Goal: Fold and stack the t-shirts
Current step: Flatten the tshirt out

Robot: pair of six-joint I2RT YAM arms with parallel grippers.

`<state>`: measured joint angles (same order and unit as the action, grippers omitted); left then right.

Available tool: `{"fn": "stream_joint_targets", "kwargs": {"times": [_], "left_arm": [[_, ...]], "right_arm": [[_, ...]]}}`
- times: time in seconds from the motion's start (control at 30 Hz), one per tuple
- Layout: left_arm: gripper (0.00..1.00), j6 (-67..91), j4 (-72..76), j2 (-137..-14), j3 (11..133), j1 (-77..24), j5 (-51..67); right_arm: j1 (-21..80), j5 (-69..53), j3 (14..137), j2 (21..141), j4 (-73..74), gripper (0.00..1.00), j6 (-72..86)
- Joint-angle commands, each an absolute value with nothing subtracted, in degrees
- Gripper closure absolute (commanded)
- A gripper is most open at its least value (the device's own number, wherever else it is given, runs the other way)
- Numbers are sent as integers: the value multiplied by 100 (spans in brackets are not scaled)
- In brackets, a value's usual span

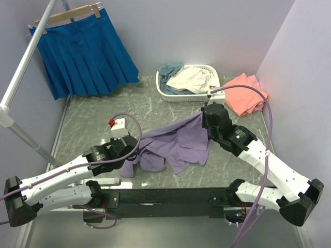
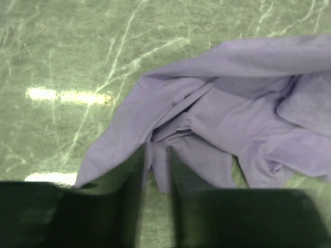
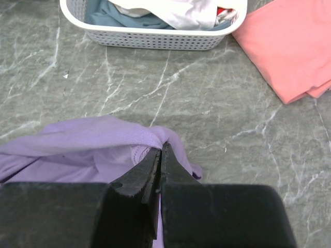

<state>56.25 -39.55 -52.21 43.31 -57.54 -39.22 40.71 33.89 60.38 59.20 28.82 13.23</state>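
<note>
Grey marble table holds the purple t-shirt, bunched between both claws, one edge pinched in the tight-shut right claw, a fold lying between the slightly apart fingers of the left claw, whether squeezed I cannot tell.

Top external view: fixed, high at the near edge of the table, facing down and forward over its whole surface; left wrist view: close, looking steeply down; right wrist view: close, low, facing forward toward the white basket; all three share the lavender t-shirt.
</note>
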Motion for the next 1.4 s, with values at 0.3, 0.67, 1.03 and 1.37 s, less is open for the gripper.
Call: {"fn": "stream_joint_targets", "kwargs": {"times": [0.3, 0.67, 1.03, 1.37], "left_arm": [[70, 5519, -3209, -5888, 3850, -5731, -3604], [69, 5976, -3173, -6705, 3876, -5739, -4086], [59, 6785, -3893, -6935, 4096, -5739, -5053], [59, 6750, -3815, -7268, 4113, -5739, -5001]], "right_arm": [[4025, 3366, 5950, 5923, 2716, 94, 1389], [4034, 3261, 5906, 6047, 2584, 91, 1371], [3990, 3094, 5827, 6205, 2479, 88, 1380], [3955, 3006, 5845, 6275, 2435, 86, 1380]]}}
